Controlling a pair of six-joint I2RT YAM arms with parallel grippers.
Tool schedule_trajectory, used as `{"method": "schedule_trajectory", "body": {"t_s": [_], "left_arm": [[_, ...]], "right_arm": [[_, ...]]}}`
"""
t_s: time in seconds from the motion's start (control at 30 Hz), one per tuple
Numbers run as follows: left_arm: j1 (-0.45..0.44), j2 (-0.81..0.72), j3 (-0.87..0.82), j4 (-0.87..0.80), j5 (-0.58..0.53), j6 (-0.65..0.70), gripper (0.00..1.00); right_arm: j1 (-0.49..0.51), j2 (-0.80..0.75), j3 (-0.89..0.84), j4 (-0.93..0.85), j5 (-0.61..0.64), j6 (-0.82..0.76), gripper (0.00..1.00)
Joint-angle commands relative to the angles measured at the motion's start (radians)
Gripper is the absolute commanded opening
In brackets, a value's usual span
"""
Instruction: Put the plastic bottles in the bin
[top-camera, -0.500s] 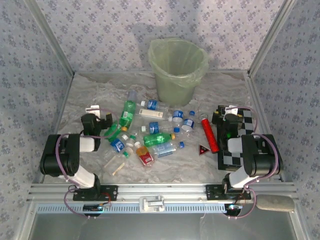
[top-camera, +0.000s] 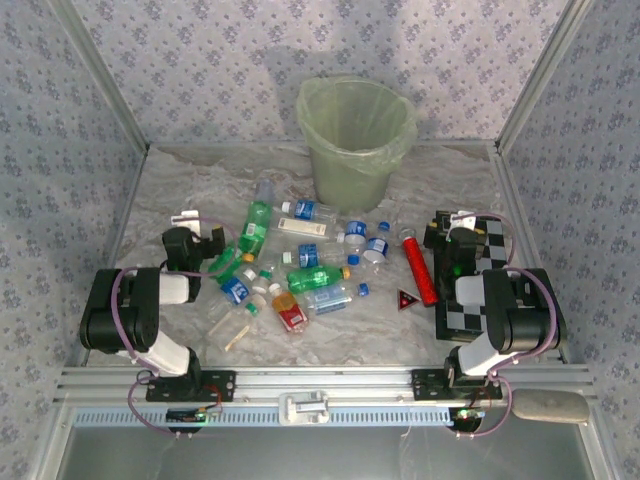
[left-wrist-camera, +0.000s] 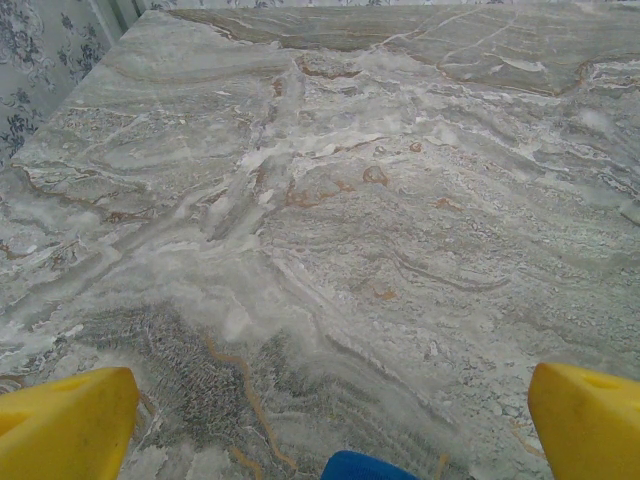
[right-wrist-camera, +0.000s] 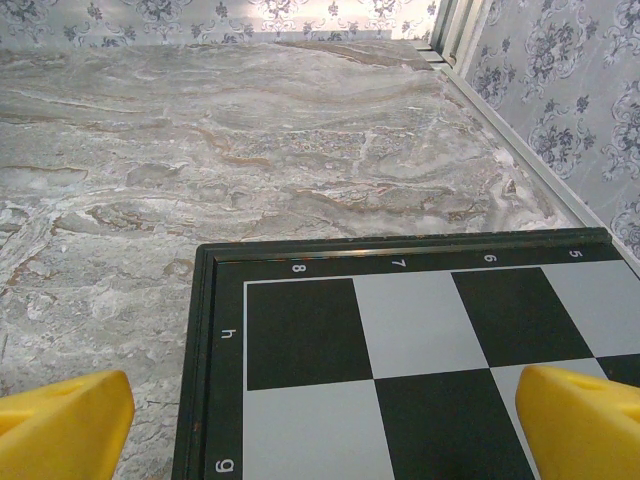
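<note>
Bin (top-camera: 345, 175) with plastic liner (top-camera: 404, 138), bottles (top-camera: 312, 278) on table (top-camera: 450, 180)

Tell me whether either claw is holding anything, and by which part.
Nothing is held. The left claw is open over the table, and the right claw is open above the chessboard.

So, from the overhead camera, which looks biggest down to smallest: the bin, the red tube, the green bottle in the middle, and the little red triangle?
1. bin, by far the largest.
2. red tube and green bottle: too alike in length to rank.
3. red triangle, the smallest.
</note>
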Motion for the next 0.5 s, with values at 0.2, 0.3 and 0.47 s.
{"method": "schedule_trajectory", "body": {"t_s": [0.2,0.3,0.47], "left_arm": [[0.003,-0.004,0.02,0.003,0.023,-0.013,1.0],[0.004,-0.004,0.02,0.003,0.022,-0.013,1.0],[0.007,-0.004,0.02,0.003,0.029,-0.012,1.0]], "right_arm": [[0.001,0.002,0.007,0.006,0.003,-0.008,1.0],[-0.001,0.001,0.004,0.009,0.003,-0.008,1.0],[-0.001,0.0,0.002,0.012,0.003,-0.008,1.0]]}}
